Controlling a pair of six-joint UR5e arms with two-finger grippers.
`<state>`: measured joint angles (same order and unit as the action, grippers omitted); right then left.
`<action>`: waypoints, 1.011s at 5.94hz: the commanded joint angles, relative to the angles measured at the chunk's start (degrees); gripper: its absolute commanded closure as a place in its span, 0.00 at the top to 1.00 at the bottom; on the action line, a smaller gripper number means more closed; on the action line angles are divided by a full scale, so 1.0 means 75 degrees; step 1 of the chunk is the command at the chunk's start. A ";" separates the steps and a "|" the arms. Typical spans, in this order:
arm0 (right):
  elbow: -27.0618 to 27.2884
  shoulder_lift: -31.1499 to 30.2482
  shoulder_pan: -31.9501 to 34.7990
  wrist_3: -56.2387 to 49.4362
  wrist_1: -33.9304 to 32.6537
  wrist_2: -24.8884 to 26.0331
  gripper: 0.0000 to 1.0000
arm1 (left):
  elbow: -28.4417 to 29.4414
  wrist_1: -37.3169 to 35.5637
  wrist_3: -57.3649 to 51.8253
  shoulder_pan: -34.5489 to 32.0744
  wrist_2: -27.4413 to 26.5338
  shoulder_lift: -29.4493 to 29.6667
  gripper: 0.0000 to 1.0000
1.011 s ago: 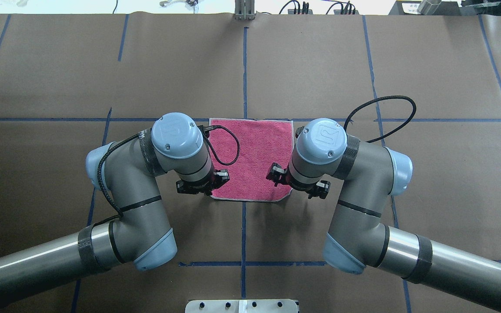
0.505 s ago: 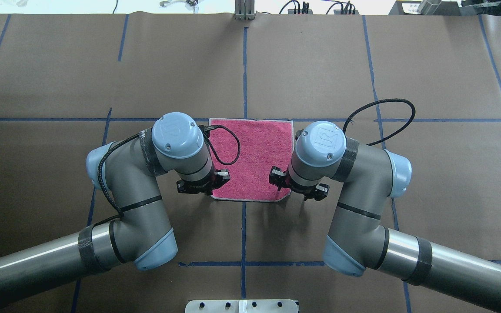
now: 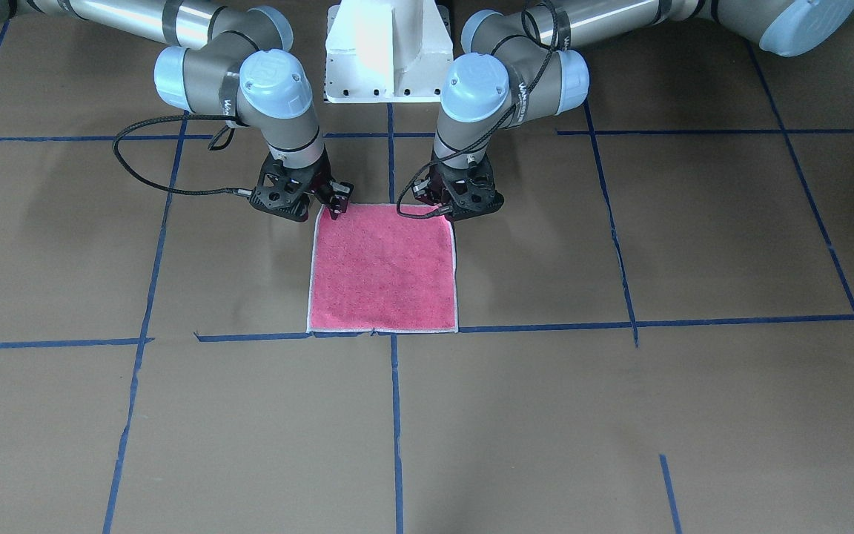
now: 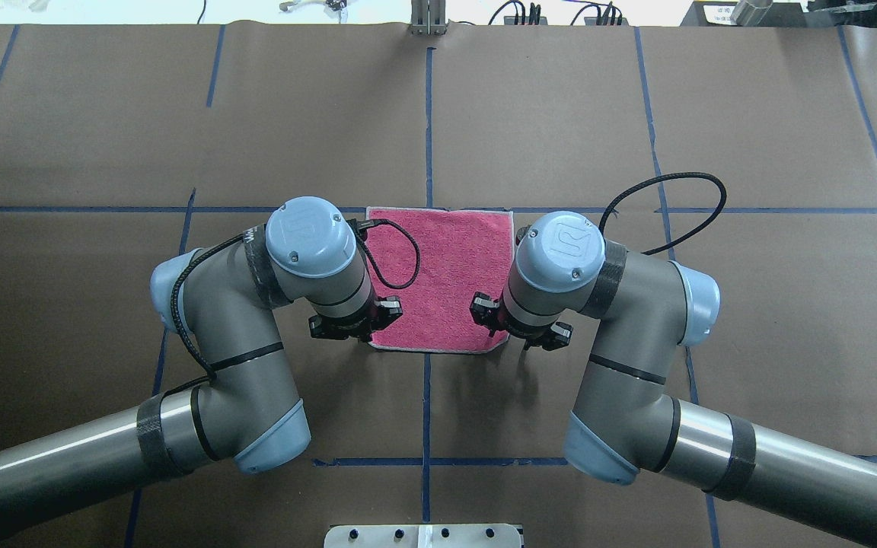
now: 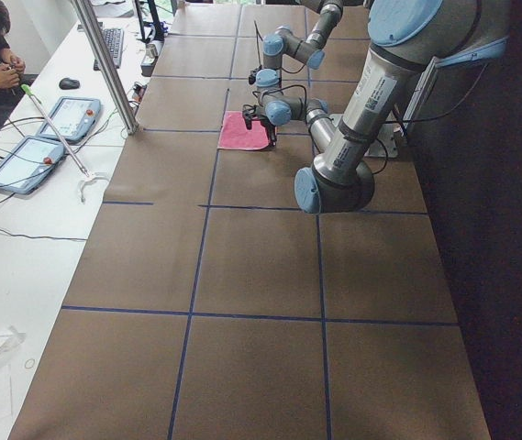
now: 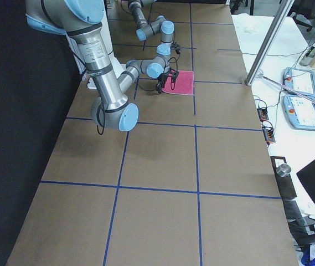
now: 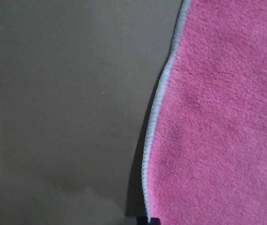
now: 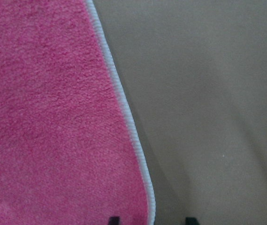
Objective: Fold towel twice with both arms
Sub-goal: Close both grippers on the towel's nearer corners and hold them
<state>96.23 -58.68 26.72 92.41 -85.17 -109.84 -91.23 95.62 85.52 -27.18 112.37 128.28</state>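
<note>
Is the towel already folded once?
No, the towel lies flat as one full square, pink face up, with no grey side showing.

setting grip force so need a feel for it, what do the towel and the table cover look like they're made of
The towel looks like soft microfibre or terry: fuzzy matte pink pile, whitish stitched border. The table cover looks like matte brown paper, flat, marked with blue tape lines.
</note>
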 commanded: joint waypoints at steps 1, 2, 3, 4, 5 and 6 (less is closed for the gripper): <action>0.0013 0.0007 0.0000 0.0065 0.0000 -0.0003 0.36 | 0.0012 0.0000 0.0000 -0.0009 0.0006 0.0006 0.07; 0.0013 0.0007 0.0000 0.0170 0.0000 -0.0061 0.34 | 0.0012 0.0000 0.0000 -0.0009 -0.0006 0.0006 0.07; 0.0013 -0.0004 0.0000 0.0241 0.0000 -0.0096 0.34 | 0.0012 0.0000 0.0000 -0.0009 0.0006 0.0018 0.07; 0.0013 -0.0005 -0.0012 0.0253 0.0000 -0.0108 0.34 | 0.0023 0.0000 0.0000 -0.0009 0.0006 0.0018 0.07; 0.0013 -0.0016 -0.0023 0.0369 0.0000 -0.0109 0.34 | 0.0024 0.0000 0.0000 -0.0009 0.0006 0.0018 0.07; 0.0013 -0.0005 -0.0035 0.0394 0.0000 -0.0109 0.25 | 0.0024 0.0000 0.0000 -0.0009 0.0006 0.0029 0.07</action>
<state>96.33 -58.75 26.54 95.02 -85.17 -110.64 -91.06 95.62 85.52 -27.25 112.41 128.44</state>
